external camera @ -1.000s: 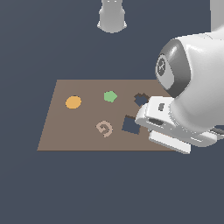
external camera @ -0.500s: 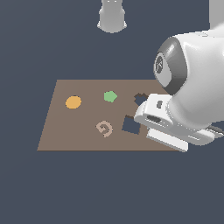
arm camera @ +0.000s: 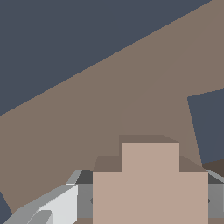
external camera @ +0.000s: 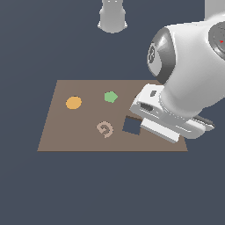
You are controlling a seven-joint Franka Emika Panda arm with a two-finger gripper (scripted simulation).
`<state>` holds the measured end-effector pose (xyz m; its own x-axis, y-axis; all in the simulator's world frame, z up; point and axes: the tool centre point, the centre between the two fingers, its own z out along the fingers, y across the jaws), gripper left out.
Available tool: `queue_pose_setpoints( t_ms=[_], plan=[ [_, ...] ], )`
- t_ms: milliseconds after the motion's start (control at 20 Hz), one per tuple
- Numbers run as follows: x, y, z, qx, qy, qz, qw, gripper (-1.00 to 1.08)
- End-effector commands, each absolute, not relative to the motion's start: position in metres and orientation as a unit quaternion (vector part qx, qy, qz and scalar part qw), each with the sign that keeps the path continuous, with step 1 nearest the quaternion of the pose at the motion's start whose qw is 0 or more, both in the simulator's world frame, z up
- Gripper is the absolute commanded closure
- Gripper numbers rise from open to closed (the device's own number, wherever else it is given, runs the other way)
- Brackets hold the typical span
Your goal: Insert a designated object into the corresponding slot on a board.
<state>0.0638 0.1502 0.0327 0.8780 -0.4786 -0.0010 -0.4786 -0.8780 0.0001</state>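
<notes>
In the wrist view my gripper (arm camera: 146, 205) is shut on the designated object (arm camera: 150, 183), a flat beige-tan cross-shaped piece, with a pale finger (arm camera: 57, 210) on one side and a grey one on the other. It hangs a little above the brown board (arm camera: 87, 131), beside the dark square hole (arm camera: 210, 127). In the exterior view my white hand (external camera: 160, 116) covers the board's (external camera: 79, 132) right part, just to the right of the square hole (external camera: 132, 125). The slot is hidden behind the arm, and so are the fingers and the piece in that view.
On the board lie an orange disc (external camera: 73, 103), a green pentagon (external camera: 110, 96) and a tan spiral piece (external camera: 104, 128). A grey pedestal (external camera: 113, 15) stands beyond the board's far edge. Dark floor surrounds the board.
The hand has crept a little toward the exterior view's left and farther over the board. It now covers the dark cross-shaped cut-out that showed before.
</notes>
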Motion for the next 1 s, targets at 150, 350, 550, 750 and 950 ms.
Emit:
queue_pose_setpoints(
  t_ms=[150, 350, 550, 750, 950],
  plan=[
    [0.037, 0.138, 0.035, -0.957, 0.289, 0.000, 0.000, 1.08],
    [0.014, 0.130, 0.037, -0.946, 0.325, 0.001, 0.000, 1.08],
    [-0.007, 0.125, 0.038, -0.935, 0.355, 0.001, 0.000, 1.08],
    [-0.024, 0.122, 0.039, -0.925, 0.380, 0.001, 0.000, 1.08],
    [-0.037, 0.120, 0.040, -0.917, 0.398, 0.001, 0.000, 1.08]
  ],
)
